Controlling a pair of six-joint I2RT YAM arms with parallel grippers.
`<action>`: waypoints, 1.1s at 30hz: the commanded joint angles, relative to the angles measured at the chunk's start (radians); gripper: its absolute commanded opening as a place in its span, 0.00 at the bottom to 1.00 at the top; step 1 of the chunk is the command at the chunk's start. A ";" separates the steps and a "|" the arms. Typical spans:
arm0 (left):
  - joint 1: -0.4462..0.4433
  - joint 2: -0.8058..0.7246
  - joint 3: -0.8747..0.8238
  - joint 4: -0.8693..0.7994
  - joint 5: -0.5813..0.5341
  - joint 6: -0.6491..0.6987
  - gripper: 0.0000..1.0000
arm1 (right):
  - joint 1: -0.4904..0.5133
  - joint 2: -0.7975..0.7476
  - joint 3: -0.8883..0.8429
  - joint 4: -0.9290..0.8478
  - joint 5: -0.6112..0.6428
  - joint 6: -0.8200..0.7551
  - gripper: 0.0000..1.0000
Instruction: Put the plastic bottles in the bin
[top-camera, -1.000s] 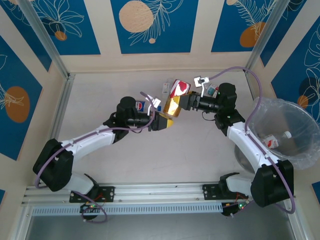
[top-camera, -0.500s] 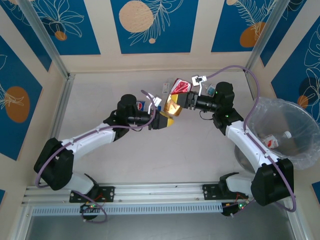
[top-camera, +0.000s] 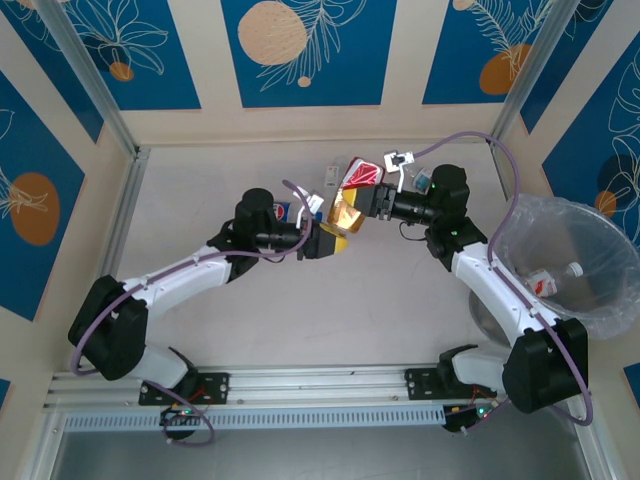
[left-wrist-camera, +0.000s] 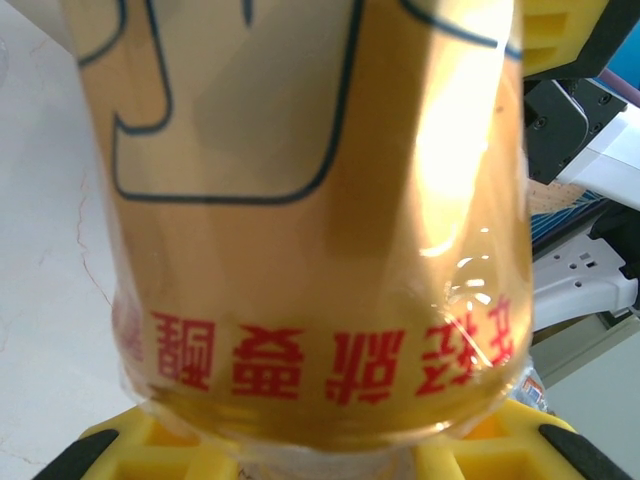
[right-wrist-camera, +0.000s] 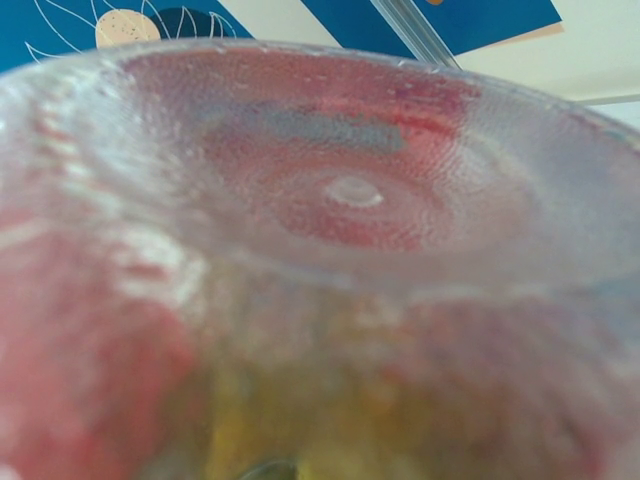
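Observation:
My left gripper (top-camera: 329, 234) is shut on the neck of a brown-orange bottle (top-camera: 346, 212) with red lettering. In the left wrist view that bottle (left-wrist-camera: 300, 250) stands close over the yellow pads (left-wrist-camera: 110, 452). My right gripper (top-camera: 373, 200) is shut on the body of the same bottle, which is red towards its base. The right wrist view looks onto this bottle's dimpled base (right-wrist-camera: 340, 200), which hides the fingers. The bin (top-camera: 600, 300), lined with a crinkly bag, stands at the right edge. A clear bottle with a white cap (top-camera: 548, 279) lies inside it.
A blue-labelled bottle (top-camera: 283, 212) lies behind my left wrist. A small pale bottle (top-camera: 330, 178) lies by the held one, and one with a teal cap (top-camera: 425, 182) lies beside my right wrist. Both grippers hold the same bottle above mid-table. Walls close in the back and sides.
My right gripper has closed on the brown-orange bottle and barely moved. The left gripper still holds the brown-orange bottle in about the same place.

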 joint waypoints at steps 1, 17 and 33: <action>-0.003 -0.015 0.019 -0.063 -0.010 0.032 0.22 | 0.005 -0.035 -0.008 0.012 0.030 -0.012 0.51; -0.003 -0.079 -0.022 -0.059 -0.015 0.084 0.89 | 0.000 -0.079 0.000 -0.098 0.099 -0.092 0.50; 0.000 -0.214 -0.109 -0.103 -0.280 0.157 1.00 | -0.007 -0.155 0.047 -0.304 0.236 -0.219 0.50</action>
